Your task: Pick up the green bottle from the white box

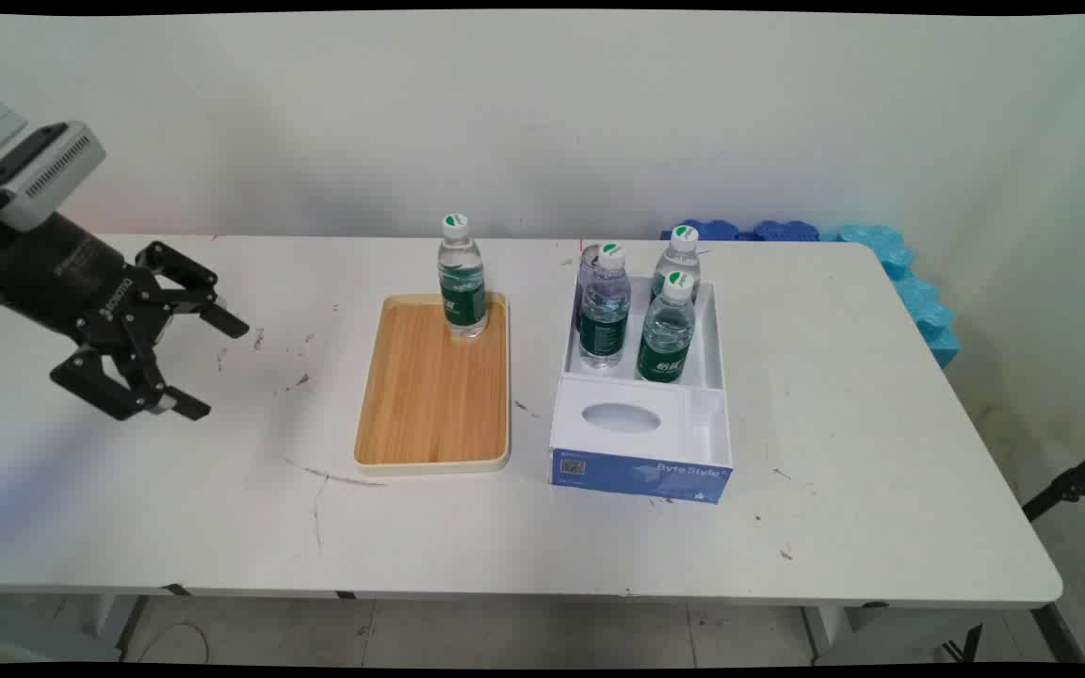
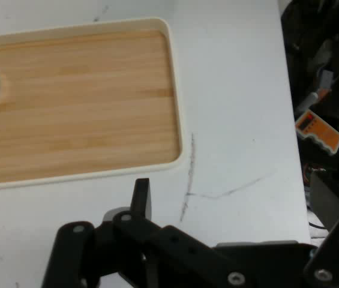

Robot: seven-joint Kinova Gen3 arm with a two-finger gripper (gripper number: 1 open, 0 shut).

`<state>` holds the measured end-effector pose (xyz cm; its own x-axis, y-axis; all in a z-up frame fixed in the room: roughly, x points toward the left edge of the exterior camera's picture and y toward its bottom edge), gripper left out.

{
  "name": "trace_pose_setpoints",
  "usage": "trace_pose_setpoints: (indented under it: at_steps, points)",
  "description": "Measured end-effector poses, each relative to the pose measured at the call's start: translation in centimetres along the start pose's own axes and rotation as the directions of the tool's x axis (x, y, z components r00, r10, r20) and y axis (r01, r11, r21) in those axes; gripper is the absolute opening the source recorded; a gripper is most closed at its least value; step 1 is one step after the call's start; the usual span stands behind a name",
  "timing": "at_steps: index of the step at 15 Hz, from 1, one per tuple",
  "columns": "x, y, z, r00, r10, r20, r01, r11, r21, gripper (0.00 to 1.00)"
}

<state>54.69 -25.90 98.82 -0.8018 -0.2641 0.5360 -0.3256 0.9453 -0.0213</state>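
The white table [image 1: 882, 452] spreads wide, its top scuffed with dark marks, with bare surface along the near edge and across the whole right end. Behind its far right corner lies blue foam [image 1: 891, 259] against the wall. Near the middle sits a wooden tray [image 1: 429, 414] with a cream rim, its long side running away from the camera; it is bare but for one bottle [image 1: 462, 278] standing upright at its far right corner. Just right of the tray, apart from it, sits a white box [image 1: 641, 443] whose blue front reads "ByteStyle" beside a small QR code; its near part has an oval cutout, and its far compartment holds three capped bottles [image 1: 667, 330] with green labels, whose lettering is too small to read, and a can [image 1: 588, 273]. The gripper [image 1: 192, 367] hangs above the table's left part, well left of the tray, fingers spread apart and holding nothing.
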Motion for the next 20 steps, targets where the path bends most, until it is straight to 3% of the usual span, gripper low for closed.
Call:
trace_pose_setpoints:
  at_steps: [5, 11, 20]
  points:
    - [3.2, -1.6, 1.5, 0.999, -0.048, -0.007, 0.048, 0.998, 0.050, 1.00]
    - [9.6, -5.4, 6.6, 0.994, -0.096, -0.055, 0.102, 0.987, 0.122, 1.00]
    - [17.7, -11.1, 15.0, 0.993, -0.053, -0.107, 0.073, 0.980, 0.185, 1.00]
